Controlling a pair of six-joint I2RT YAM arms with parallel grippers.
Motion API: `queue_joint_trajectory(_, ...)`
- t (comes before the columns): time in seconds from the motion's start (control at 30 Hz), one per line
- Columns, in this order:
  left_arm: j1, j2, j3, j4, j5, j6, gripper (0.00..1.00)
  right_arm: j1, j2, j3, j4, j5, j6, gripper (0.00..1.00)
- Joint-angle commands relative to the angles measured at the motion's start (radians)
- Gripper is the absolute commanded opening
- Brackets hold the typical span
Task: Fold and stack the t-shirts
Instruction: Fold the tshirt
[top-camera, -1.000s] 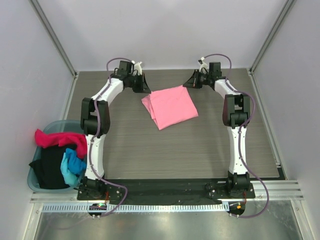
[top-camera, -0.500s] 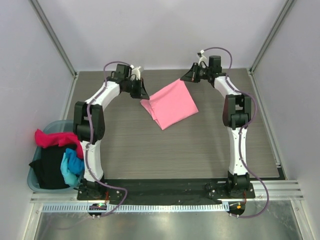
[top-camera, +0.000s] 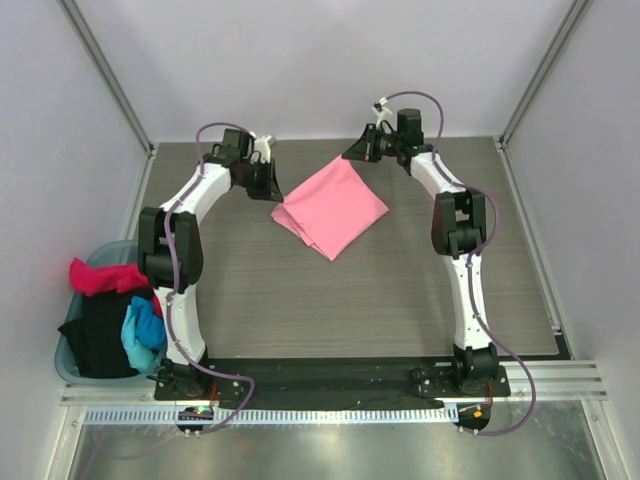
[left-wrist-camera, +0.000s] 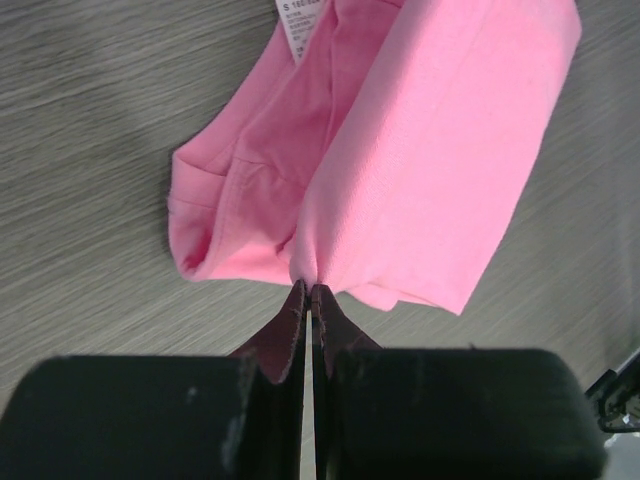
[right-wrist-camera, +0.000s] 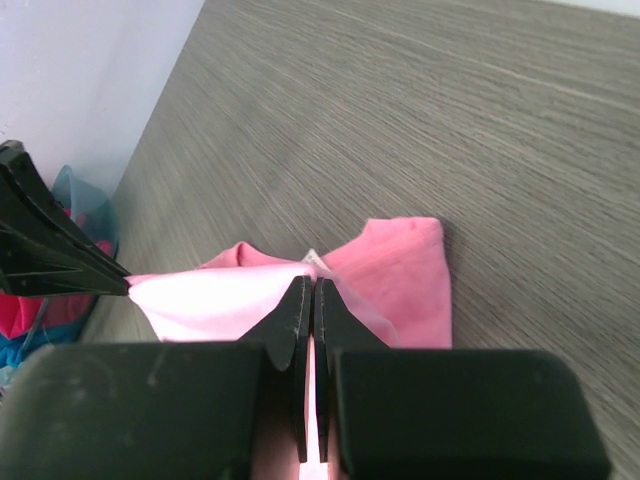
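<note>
A folded light pink t-shirt (top-camera: 332, 205) lies at the far middle of the table. My left gripper (top-camera: 276, 192) is shut on its left corner; in the left wrist view the jaws (left-wrist-camera: 309, 290) pinch the cloth edge (left-wrist-camera: 420, 160), with a white label (left-wrist-camera: 300, 20) at the top. My right gripper (top-camera: 352, 155) is shut on the far corner; the right wrist view shows the jaws (right-wrist-camera: 313, 285) closed on pink cloth (right-wrist-camera: 400, 275). Magenta (top-camera: 105, 277), black (top-camera: 100, 335) and blue (top-camera: 145, 330) shirts lie in the basket.
A teal plastic basket (top-camera: 100, 252) stands at the table's left edge beside the left arm's base. Grey walls and metal posts enclose the table on the left, right and far sides.
Both grippers have moved left with the pink shirt's corners. The shirt has slid left and turned a little. The left arm's elbow has swung outward to the left.
</note>
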Motion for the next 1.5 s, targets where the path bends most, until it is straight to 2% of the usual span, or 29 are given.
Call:
queue_joint_trajectory(0.0,0.008,-0.040,0.023,-0.045,-0.065,0.041,0.00,0.013,0.029,0.059,0.042,0.017,0.001,0.01)
queue_joint_trajectory(0.13,0.008,-0.027,0.027,-0.046,-0.064,0.066,0.00,0.021,0.047,0.070,0.045,0.024,0.001,0.01)
queue_joint_trajectory(0.47,-0.040,0.029,0.165,-0.069,0.014,0.077,0.00,-0.005,0.018,0.054,0.047,0.024,-0.002,0.01)
queue_joint_trajectory(0.63,-0.087,-0.017,0.110,-0.069,0.076,0.035,0.00,-0.022,-0.033,0.027,0.045,0.007,-0.007,0.01)
queue_joint_trajectory(0.87,-0.149,-0.094,0.053,-0.065,0.080,0.015,0.00,-0.051,-0.126,-0.027,0.045,-0.023,0.010,0.01)
queue_joint_trajectory(1.1,-0.161,-0.146,0.036,-0.074,0.083,0.020,0.00,-0.088,-0.289,-0.183,0.032,-0.066,-0.003,0.01)
queue_joint_trajectory(1.27,-0.170,-0.217,-0.005,-0.083,0.109,0.017,0.00,-0.091,-0.440,-0.325,-0.089,-0.103,-0.138,0.01)
queue_joint_trajectory(1.47,-0.206,-0.333,-0.151,-0.088,0.131,0.012,0.00,-0.089,-0.612,-0.560,-0.226,-0.108,-0.288,0.01)
